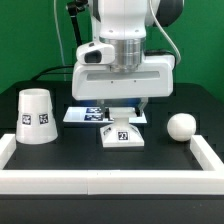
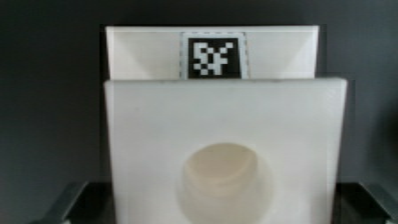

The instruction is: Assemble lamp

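Observation:
The small square stepped base [image 1: 122, 134] stands at the table's middle with a tag on its front. In the wrist view the base [image 2: 222, 120] fills the picture, with its tag and its oval socket hole [image 2: 228, 180] showing. My gripper [image 1: 123, 118] is low over the base. Its jaws are closed on the base, one dark finger [image 2: 71, 205] on each side of it. The tapered shade [image 1: 36, 116] stands upright at the exterior view's left. The ball-shaped bulb [image 1: 180, 127] lies at the exterior view's right.
The marker board [image 1: 84, 115] lies flat behind the base, partly under the arm. A white raised rail [image 1: 110, 181] runs along the front and up both sides of the black table.

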Tool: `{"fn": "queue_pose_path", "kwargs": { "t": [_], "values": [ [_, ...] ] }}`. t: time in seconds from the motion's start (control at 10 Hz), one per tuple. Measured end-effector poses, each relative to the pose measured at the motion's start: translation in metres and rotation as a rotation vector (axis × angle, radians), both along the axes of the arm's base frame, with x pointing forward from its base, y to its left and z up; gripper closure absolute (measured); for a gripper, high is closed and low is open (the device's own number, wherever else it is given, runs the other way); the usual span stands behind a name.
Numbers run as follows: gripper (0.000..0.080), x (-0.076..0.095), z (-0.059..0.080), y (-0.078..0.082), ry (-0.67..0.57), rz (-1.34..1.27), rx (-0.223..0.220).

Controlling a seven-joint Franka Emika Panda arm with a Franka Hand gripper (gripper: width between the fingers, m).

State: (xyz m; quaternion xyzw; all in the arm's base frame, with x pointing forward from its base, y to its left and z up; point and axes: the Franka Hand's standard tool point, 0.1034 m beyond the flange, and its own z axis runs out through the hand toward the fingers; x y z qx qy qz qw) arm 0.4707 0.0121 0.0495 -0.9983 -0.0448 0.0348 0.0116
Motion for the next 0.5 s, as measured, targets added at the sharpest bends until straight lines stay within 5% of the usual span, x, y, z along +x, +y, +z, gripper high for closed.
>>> {"fn": "queue_pose_path", "kwargs": {
  "t": [0.5],
  "values": [
    [0.0263,0.063,0.001,0.021,-0.073,0.021,0.007]
  ]
}}
